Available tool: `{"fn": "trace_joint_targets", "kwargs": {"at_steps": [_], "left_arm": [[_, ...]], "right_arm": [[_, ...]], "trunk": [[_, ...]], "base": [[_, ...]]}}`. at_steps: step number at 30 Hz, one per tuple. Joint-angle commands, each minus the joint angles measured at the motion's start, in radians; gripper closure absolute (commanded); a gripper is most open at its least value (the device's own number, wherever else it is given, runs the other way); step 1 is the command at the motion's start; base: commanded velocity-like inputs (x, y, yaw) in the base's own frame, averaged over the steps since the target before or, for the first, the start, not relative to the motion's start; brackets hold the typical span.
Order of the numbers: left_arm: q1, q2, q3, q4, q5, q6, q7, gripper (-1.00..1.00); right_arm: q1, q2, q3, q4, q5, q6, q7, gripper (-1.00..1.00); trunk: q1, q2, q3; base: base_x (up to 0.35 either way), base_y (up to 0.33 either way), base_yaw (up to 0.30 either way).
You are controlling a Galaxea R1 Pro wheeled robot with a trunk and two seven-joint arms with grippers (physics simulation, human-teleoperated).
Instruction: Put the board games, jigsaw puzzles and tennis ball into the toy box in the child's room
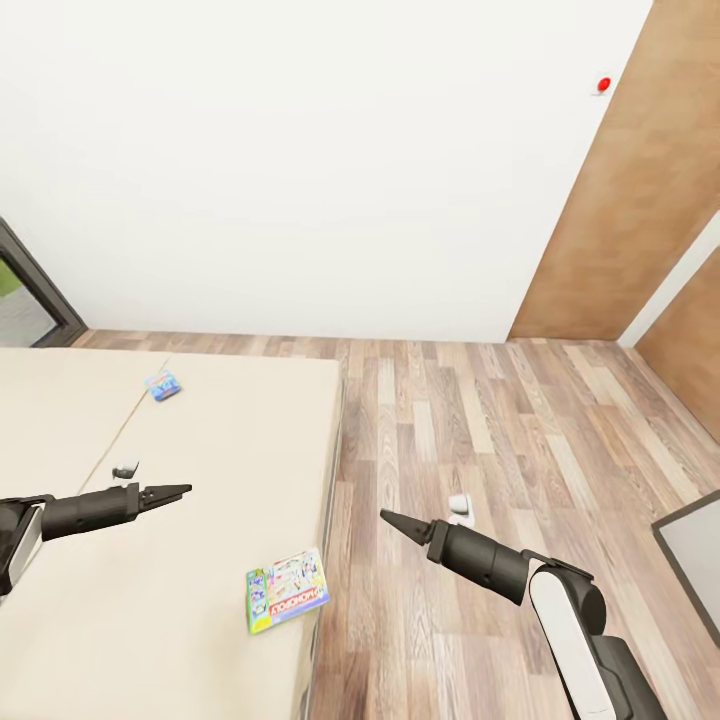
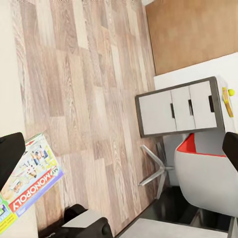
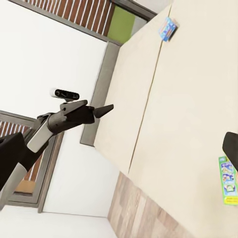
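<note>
A: Where were the games?
B: The green-edged flat board game box [image 1: 287, 590] lay near the wide cream bed's [image 1: 200, 470] right edge; the small blue game box [image 1: 162, 385] lay far back.

A: Pincers?
B: The left gripper [image 1: 168, 493] over the bed and the right gripper [image 1: 398, 524] over the wood-plank floor [image 1: 520, 430] were both wide open, empty.
</note>
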Motion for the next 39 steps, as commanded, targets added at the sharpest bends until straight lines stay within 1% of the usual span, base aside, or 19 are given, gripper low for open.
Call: {"fn": "trace_joint_targets", "kwargs": {"at_steps": [1, 39], "left_arm": [[-0.001, 0.000, 0.001, 0.000, -0.001, 0.010, -0.004, -1.00], [-0.001, 0.000, 0.001, 0.000, -0.001, 0.011, -0.004, -1.00]], "right_arm": [[-0.001, 0.000, -0.001, 0.000, 0.000, 0.004, 0.002, -1.00], [-0.001, 0.001, 0.001, 0.000, 0.000, 0.005, 0.001, -1.00]], "trunk": [[0.001, -0.002, 0.000], [0.001, -0.002, 0.063]], "base": [[0.000, 0.000, 0.000], [0.000, 0.000, 0.000]]}}
